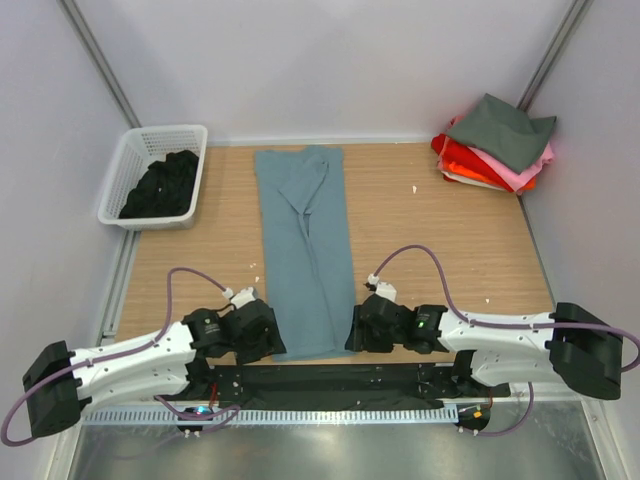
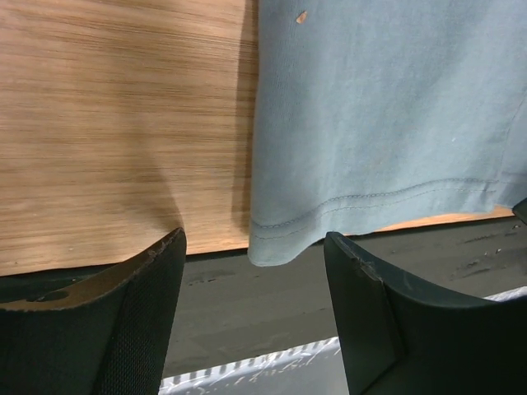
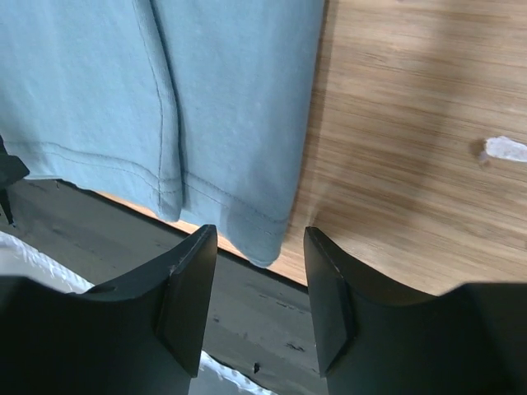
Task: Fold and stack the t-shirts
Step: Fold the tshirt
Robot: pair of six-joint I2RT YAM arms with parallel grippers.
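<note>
A dusty blue-grey t-shirt (image 1: 305, 245) lies folded into a long strip down the middle of the table, its hem just over the near edge. My left gripper (image 1: 262, 338) is open at the hem's left corner (image 2: 276, 247), with the corner between and just beyond the jaws. My right gripper (image 1: 360, 332) is open at the hem's right corner (image 3: 263, 243). Neither holds cloth. A stack of folded t-shirts (image 1: 495, 150), dark grey on pink, red and orange, sits at the far right. A black t-shirt (image 1: 165, 185) lies in the basket.
A white lattice basket (image 1: 132, 160) stands at the far left. Small white scraps (image 1: 415, 188) lie on the wooden table. A black strip (image 1: 330, 380) and a metal rail run along the near edge.
</note>
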